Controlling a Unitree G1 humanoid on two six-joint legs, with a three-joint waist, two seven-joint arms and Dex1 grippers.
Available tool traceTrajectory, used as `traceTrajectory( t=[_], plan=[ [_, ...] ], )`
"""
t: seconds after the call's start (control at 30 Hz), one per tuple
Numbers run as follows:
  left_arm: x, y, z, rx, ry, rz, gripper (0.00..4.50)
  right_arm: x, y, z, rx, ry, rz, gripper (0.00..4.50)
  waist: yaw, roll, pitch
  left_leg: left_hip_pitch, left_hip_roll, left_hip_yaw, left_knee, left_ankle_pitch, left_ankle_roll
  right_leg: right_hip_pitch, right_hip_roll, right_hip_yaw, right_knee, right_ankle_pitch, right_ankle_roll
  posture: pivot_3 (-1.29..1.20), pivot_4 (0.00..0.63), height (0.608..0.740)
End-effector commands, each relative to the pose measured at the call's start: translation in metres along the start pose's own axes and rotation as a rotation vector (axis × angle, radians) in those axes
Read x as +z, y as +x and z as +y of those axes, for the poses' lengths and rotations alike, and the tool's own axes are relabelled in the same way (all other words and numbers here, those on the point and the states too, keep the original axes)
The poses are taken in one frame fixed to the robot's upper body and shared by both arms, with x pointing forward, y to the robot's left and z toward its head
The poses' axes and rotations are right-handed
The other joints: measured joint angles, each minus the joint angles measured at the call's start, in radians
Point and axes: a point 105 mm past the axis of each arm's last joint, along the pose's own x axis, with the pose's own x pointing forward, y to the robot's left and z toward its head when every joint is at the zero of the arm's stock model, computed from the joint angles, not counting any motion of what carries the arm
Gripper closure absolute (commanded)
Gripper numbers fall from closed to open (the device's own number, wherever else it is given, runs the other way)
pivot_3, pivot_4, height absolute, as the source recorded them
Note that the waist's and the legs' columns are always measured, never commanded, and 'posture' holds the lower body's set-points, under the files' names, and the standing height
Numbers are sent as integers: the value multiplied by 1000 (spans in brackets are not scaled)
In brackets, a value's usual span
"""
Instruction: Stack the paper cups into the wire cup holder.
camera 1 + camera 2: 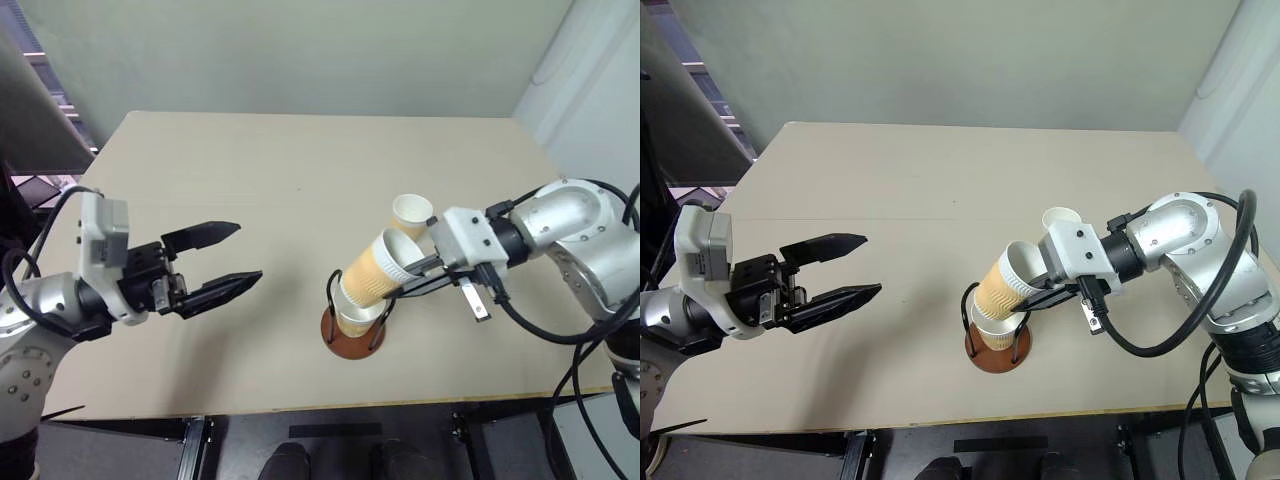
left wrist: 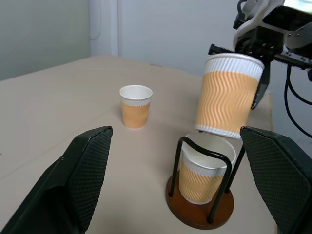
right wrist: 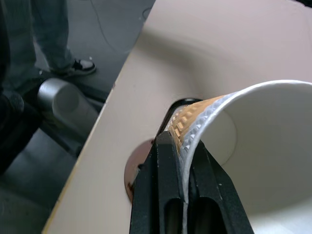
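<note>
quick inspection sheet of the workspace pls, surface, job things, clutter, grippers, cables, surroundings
surface: beige table, bare apart from the job's things
job's things: wire cup holder with one cup seated in it; second cup held tilted just above that one; third cup upright on the table beyond
clutter: nothing seen
grippers: left gripper open, holding nothing, off to the holder's left; right gripper shut on the second cup's rim
cables: black cables looped along the right arm
surroundings: pale wall behind; a person's legs and shoe on the floor beside the table

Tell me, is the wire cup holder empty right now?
No, one paper cup already sits inside the wire cup holder on its wooden base.
</note>
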Motion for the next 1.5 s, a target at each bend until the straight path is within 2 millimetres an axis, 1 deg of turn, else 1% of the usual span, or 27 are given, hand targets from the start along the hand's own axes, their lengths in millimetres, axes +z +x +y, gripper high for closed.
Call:
traceTrajectory(
  t=[0.03, 0.27, 0.3, 0.4, 0.6, 0.73, 0.8, 0.9, 0.93, 1.03, 1.07, 1.13, 1.2, 1.27, 1.4, 1.5],
  plan=[
    [9, -1, -7, 3, 41, -15, 0, 0, 0, -3, 11, -66, 43, 4477, 0, 0, 0, 0, 0, 0, 0, 0, 0, 0, 0, 0, 0, 0, 0, 0, 150, 740],
    [8, -3, -10, 17, 39, -11, 0, -3, 1, -5, 38, -97, 60, 4477, 0, 0, 0, 0, 0, 0, 0, 0, 0, 0, 0, 0, 0, 0, 0, 0, 150, 740],
    [8, -3, -10, 18, 39, -11, 0, -3, 1, -5, 41, -98, 61, 4307, 0, 0, 0, 0, 0, 0, 0, 0, 0, 0, 0, 0, 0, 0, 0, 0, 150, 740],
    [8, -3, -11, 20, 38, -10, 0, -2, 2, -6, 46, -105, 62, 3586, 0, 0, 0, 0, 0, 0, 0, 0, 0, 0, 0, 0, 0, 0, -1, 0, 150, 740],
    [8, -3, -11, 21, 38, -7, 0, 0, 1, -10, 35, -122, 64, 1468, 0, 0, 0, 0, 0, 0, 0, 0, -1, 0, 1, 0, 0, 0, -1, 0, 150, 740],
    [8, -3, -9, 20, 39, -6, 0, 2, -3, -16, 7, -126, 65, 101, 0, 0, 0, 1, 0, 0, 0, 0, -1, 0, 1, 0, 0, 0, -1, 0, 150, 740],
    [8, -2, -8, 19, 39, -6, 0, 3, -6, -18, -10, -127, 61, 44, 0, 0, 0, 1, 0, 0, 0, 0, -1, 0, 1, 0, 0, 0, -1, 0, 150, 740],
    [8, -2, -7, 16, 40, -6, 0, 1, -19, -32, -79, -121, 76, 44, 0, -1, 0, 1, 0, 0, 0, 0, -1, 0, 1, 0, 0, 1, -2, 0, 150, 740],
    [8, -2, -8, 15, 40, -5, 0, -4, -26, -40, -119, -112, 99, 44, 0, -1, 0, 1, 0, 0, 0, 0, -1, 0, 1, 0, 0, 1, -2, 0, 150, 740],
    [9, -2, -9, 6, 40, 0, 0, -42, -59, -75, -306, -48, 249, 44, 0, -1, 1, 1, 1, 0, 0, 0, -1, 0, 1, 0, 1, 1, -2, 0, 150, 740],
    [9, -2, -9, 5, 40, 1, 0, -50, -66, -82, -339, -32, 274, 44, 1, -1, 1, 2, 6, -1, 0, 0, -1, 0, 0, 0, 1, 2, -3, 0, 150, 740],
    [10, -3, -9, 3, 40, 1, 0, -71, -75, -99, -408, 13, 332, 44, 2, -1, 1, 2, 6, -1, 0, 0, -1, 0, 0, 0, 1, 2, -4, 0, 150, 740],
    [10, -3, -9, 3, 41, 1, 0, -86, -77, -108, -435, 37, 373, 44, 2, -1, 1, 2, 7, -1, -2, 0, -1, -2, 0, 0, 2, 3, -4, 0, 150, 740],
    [10, -2, -10, 5, 44, 0, 0, -100, -75, -114, -446, 56, 407, 44, 2, -1, 1, 2, 8, 0, -4, 0, -2, -3, 1, 0, 2, 3, -5, 0, 150, 740],
    [11, -4, -12, 19, 47, -1, 0, -111, -67, -119, -433, 67, 422, 44, 5, 0, 1, 0, 14, 0, -5, -1, -6, -4, 7, 0, 3, 4, -6, 0, 150, 740],
    [11, -6, -14, 33, 49, 1, 0, -120, -58, -120, -408, 77, 442, 44, 6, 0, 1, -1, 15, 1, -5, -2, -8, -5, 9, 0, 1, 4, -7, 0, 150, 740]
  ],
)
